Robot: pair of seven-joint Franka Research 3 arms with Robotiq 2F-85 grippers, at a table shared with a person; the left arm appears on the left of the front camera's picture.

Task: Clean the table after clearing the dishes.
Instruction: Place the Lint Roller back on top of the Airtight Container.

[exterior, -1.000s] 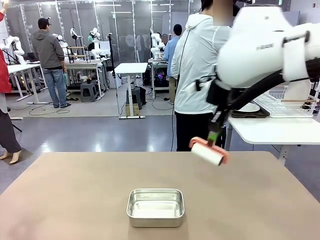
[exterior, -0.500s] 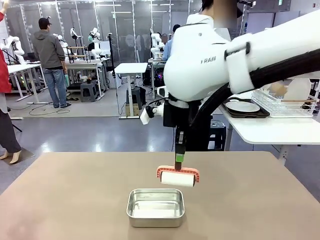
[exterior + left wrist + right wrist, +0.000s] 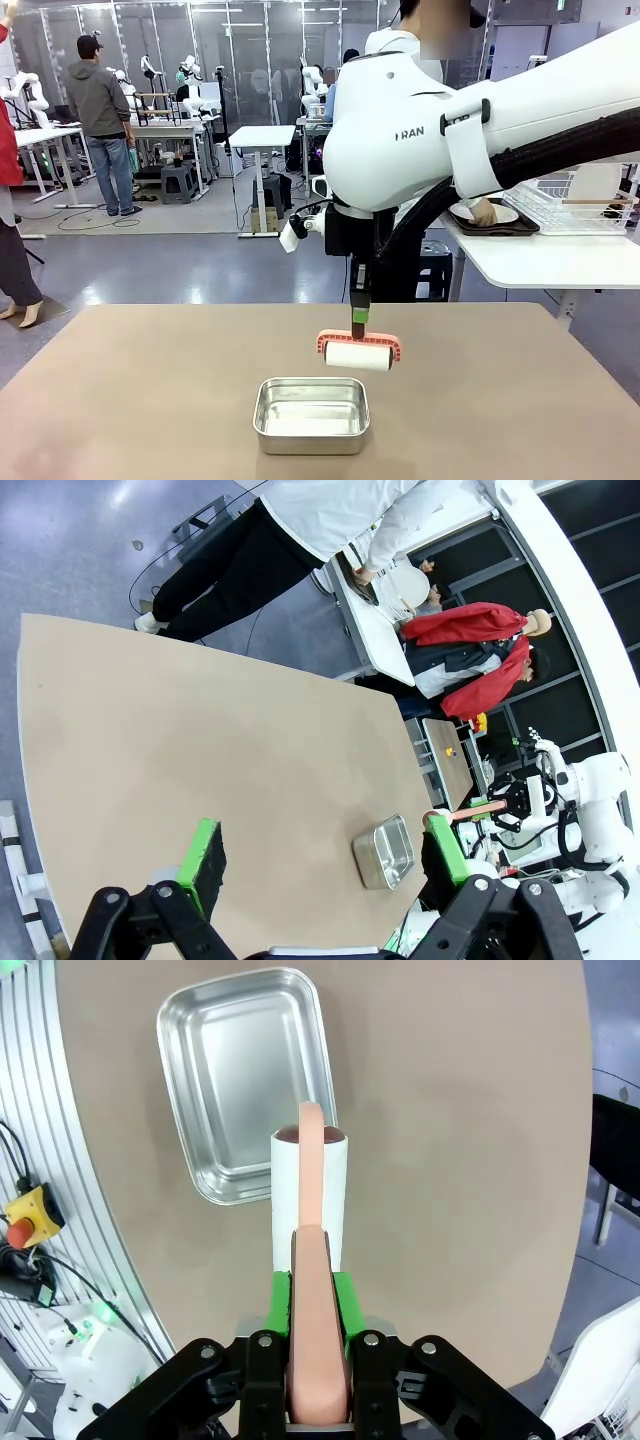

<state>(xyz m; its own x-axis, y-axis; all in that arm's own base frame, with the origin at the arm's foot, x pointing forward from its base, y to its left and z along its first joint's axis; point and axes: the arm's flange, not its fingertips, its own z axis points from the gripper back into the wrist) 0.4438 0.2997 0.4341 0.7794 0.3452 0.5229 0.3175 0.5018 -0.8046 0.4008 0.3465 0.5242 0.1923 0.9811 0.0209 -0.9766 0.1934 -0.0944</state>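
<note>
Front view has your right gripper point(image 3: 357, 322) pinching the lint roller point(image 3: 358, 355) mid-frame right above the steel pan point(image 3: 311, 414), left gripper point(image 3: 320, 860) spread wide, so you'll probably clip that pan's rim if you drop straight down.

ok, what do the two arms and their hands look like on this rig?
The right arm has a bulky glossy white shell with grey lettering, and a black corrugated cable runs along it. The right hand is black, with bright green pads on its fingers. The left hand looks the same: black linkages with visible bolts, and green pads on its fingers.
</note>
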